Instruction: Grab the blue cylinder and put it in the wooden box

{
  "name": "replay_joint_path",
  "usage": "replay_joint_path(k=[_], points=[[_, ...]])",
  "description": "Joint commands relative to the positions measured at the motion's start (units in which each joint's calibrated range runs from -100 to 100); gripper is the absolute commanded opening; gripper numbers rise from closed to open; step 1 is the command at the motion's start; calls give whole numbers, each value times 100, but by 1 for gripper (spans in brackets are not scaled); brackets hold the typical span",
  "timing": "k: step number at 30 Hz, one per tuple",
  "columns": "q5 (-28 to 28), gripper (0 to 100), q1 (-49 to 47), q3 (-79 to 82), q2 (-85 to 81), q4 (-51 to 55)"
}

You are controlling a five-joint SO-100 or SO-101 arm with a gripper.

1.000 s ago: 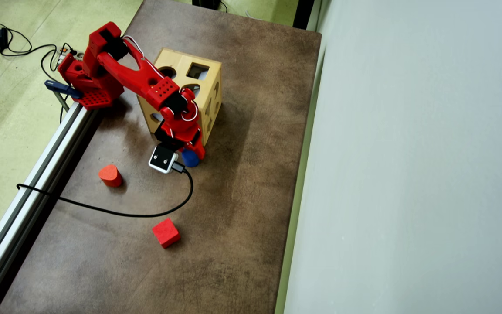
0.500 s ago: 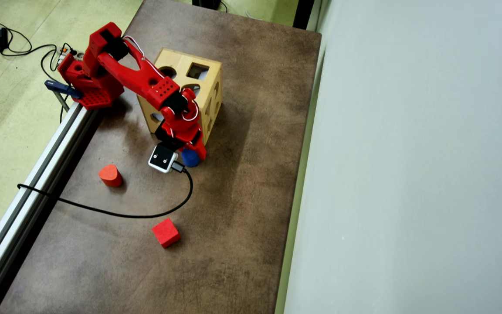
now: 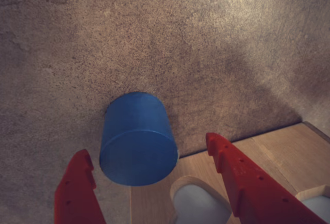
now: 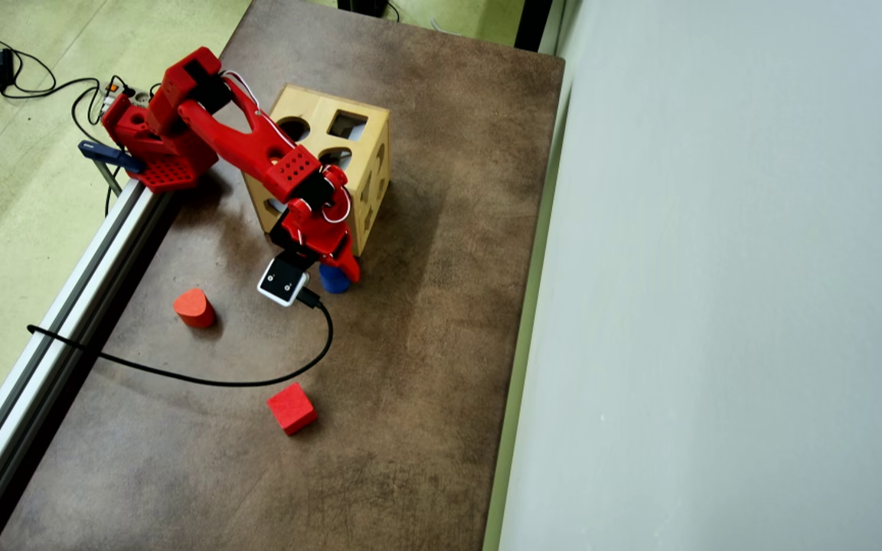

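Observation:
The blue cylinder (image 3: 136, 139) stands upright on the brown table, close against the lower side of the wooden box (image 3: 278, 152). In the wrist view my red gripper (image 3: 146, 146) is open, one finger on each side of the cylinder. The left finger (image 3: 77, 188) is close to it and the right finger (image 3: 242, 177) is well apart, over the box's face. The overhead view shows the gripper (image 4: 334, 269) pointing down over the blue cylinder (image 4: 334, 282) at the near corner of the wooden box (image 4: 318, 107).
A red rounded block (image 4: 194, 306) and a red cube (image 4: 292, 408) lie on the table (image 4: 426, 344) below the arm. The camera's black cable (image 4: 219, 380) loops between them. An aluminium rail (image 4: 50, 329) lines the left edge and a pale wall (image 4: 717, 306) the right.
The arm's elbow has shifted slightly right and the wrist camera a little left. The blue cylinder has stayed in place beside the box.

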Motion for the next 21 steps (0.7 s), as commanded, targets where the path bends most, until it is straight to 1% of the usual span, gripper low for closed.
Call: replay_joint_path(k=[1, 8, 13, 21], points=[[-24, 35, 1, -221, -82, 18], [-24, 35, -29, -221, -73, -561], [-24, 35, -29, -212, 105, -625], [-24, 28, -51, -221, 343, -625]])
